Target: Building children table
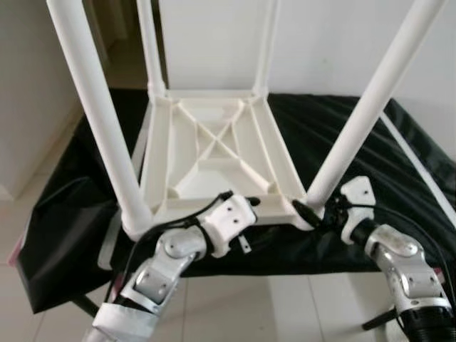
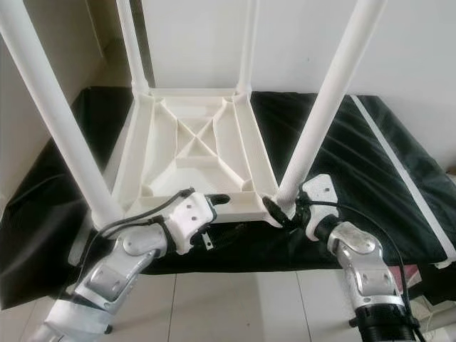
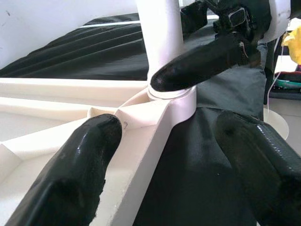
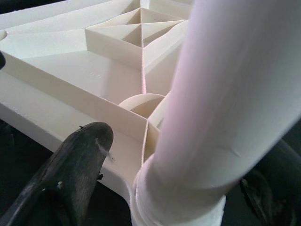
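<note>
Here, right gripper (image 2: 279, 206) around table leg (image 2: 324, 107), beside tabletop rim (image 2: 242, 210).

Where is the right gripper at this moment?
In the left eye view, the right gripper is at the near right corner of the upturned table, its fingers around the base of the near right leg.
</note>
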Controlling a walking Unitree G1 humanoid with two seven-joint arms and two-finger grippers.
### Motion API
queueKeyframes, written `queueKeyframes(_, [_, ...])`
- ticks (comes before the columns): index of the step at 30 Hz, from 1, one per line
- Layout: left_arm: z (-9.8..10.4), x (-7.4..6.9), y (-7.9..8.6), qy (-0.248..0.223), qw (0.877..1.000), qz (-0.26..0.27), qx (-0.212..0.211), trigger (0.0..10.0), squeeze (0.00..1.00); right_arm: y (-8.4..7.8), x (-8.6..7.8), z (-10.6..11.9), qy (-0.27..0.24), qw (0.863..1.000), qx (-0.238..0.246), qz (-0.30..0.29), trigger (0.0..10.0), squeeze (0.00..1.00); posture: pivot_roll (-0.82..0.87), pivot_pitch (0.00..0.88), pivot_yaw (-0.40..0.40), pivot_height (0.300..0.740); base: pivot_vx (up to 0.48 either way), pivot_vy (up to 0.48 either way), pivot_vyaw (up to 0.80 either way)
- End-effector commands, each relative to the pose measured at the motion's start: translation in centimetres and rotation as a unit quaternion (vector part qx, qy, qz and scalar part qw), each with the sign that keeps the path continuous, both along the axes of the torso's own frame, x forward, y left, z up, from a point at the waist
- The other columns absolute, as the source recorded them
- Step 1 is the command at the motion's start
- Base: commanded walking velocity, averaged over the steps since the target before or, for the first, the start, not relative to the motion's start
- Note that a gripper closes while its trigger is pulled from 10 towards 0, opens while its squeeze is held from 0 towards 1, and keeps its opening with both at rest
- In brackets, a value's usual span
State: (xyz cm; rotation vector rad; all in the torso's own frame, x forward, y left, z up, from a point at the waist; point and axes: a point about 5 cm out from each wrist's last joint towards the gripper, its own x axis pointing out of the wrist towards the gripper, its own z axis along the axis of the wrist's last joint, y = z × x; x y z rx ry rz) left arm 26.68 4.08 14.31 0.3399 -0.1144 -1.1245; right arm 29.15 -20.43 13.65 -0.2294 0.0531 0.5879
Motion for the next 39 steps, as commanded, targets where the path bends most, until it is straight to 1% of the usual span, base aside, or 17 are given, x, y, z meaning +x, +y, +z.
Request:
queueKeyframes(1, [0.0,-0.2,-0.3,0.005,1.0,-0.019,0.007,10.0,0.0,0.1,0.2,-0.3,0.006,1.0,-0.018,0.014,4.8,0.0,-0.02,0.006,-0.05,0.74,0.0,0.0,0.0])
queueKeyframes(3, [-0.1,-0.2,-0.2,0.003,1.0,-0.019,0.01,10.0,0.0,0.2,0.5,-0.5,0.009,0.999,-0.021,0.024,4.8,0.0,-0.02,0.007,-0.052,0.74,0.0,0.0,0.0])
queueKeyframes(4, [0.0,-0.1,-0.1,0.003,1.0,-0.015,0.008,10.0,0.0,0.2,0.5,-0.7,0.012,0.999,-0.02,0.026,0.0,0.0,-0.02,0.012,-0.053,0.74,0.0,0.0,0.0])
queueKeyframes(7, [0.3,0.0,0.0,0.006,1.0,-0.007,0.0,10.0,0.0,0.1,0.5,-1.1,0.024,0.999,-0.019,0.037,0.0,0.0,-0.01,0.015,-0.053,0.74,0.0,0.0,0.0])
queueKeyframes(12, [0.2,-0.1,0.4,0.006,1.0,-0.002,0.006,10.0,0.0,0.0,0.7,-1.4,0.028,0.999,-0.009,0.04,0.0,0.0,0.01,0.023,-0.06,0.74,0.0,0.0,0.0])
queueKeyframes(13, [0.2,-0.1,0.4,0.006,1.0,-0.001,0.006,10.0,0.0,0.0,0.8,-1.4,0.03,0.999,-0.007,0.036,10.0,0.0,0.01,0.024,-0.06,0.74,0.0,0.0,0.0])
queueKeyframes(19, [0.2,-0.1,0.4,0.006,1.0,0.001,0.006,10.0,0.0,-0.1,1.0,-2.0,0.04,0.999,0.019,0.013,10.0,0.0,0.01,0.026,-0.057,0.74,0.0,0.0,0.0])
queueKeyframes(22, [0.2,-0.1,0.4,0.008,1.0,0.0,0.006,10.0,0.0,0.2,0.9,-2.2,0.04,0.999,0.035,0.0,10.0,0.0,0.0,0.026,-0.057,0.74,0.0,0.0,0.0])
queueKeyframes(26, [0.3,-0.1,0.5,0.009,1.0,0.001,0.007,10.0,0.0,0.5,0.8,-2.2,0.038,0.998,0.045,-0.01,10.0,0.0,0.0,0.028,-0.055,0.74,0.0,0.0,0.0])
queueKeyframes(28, [0.3,0.1,0.5,0.009,1.0,0.001,0.007,10.0,0.0,1.3,0.8,-2.1,0.027,0.996,0.066,-0.045,10.0,0.0,-0.01,0.027,-0.056,0.74,0.0,0.0,0.0])
queueKeyframes(30, [0.3,0.1,0.5,0.008,1.0,0.002,0.007,10.0,0.0,1.6,0.7,-1.9,0.019,0.995,0.077,-0.058,10.0,0.0,-0.01,0.026,-0.057,0.74,0.0,0.0,0.0])
queueKeyframes(33, [0.4,0.2,0.4,0.009,1.0,0.001,0.005,10.0,0.0,2.4,0.5,-2.0,0.013,0.994,0.07,-0.077,10.0,0.0,-0.01,0.025,-0.059,0.74,0.0,0.0,0.0])
queueKeyframes(35, [0.3,0.2,0.2,0.009,1.0,0.0,0.004,10.0,0.0,2.6,0.5,-2.2,0.015,0.992,0.058,-0.114,10.0,0.0,-0.02,0.023,-0.058,0.74,0.0,0.0,0.0])
queueKeyframes(36, [0.3,0.2,0.2,0.009,1.0,0.0,0.004,10.0,0.0,2.6,0.5,-2.4,0.022,0.988,0.063,-0.141,10.0,0.0,-0.02,0.023,-0.057,0.74,0.0,0.0,0.0])
queueKeyframes(37, [0.3,0.2,0.2,0.009,1.0,0.0,0.004,10.0,0.0,2.6,0.5,-2.4,0.022,0.988,0.063,-0.141,10.0,0.0,-0.02,0.023,-0.057,0.74,0.0,0.0,0.0])
queueKeyframes(38, [0.3,0.2,0.2,0.009,1.0,-0.001,0.003,10.0,0.0,2.6,0.6,-2.5,0.03,0.983,0.073,-0.167,10.0,0.0,-0.02,0.023,-0.057,0.74,0.0,0.0,0.0])
queueKeyframes(39, [0.3,0.2,0.2,0.009,1.0,-0.001,0.003,10.0,0.0,2.6,0.6,-2.5,0.03,0.983,0.073,-0.167,10.0,0.0,-0.02,0.023,-0.057,0.74,0.0,0.0,0.0])
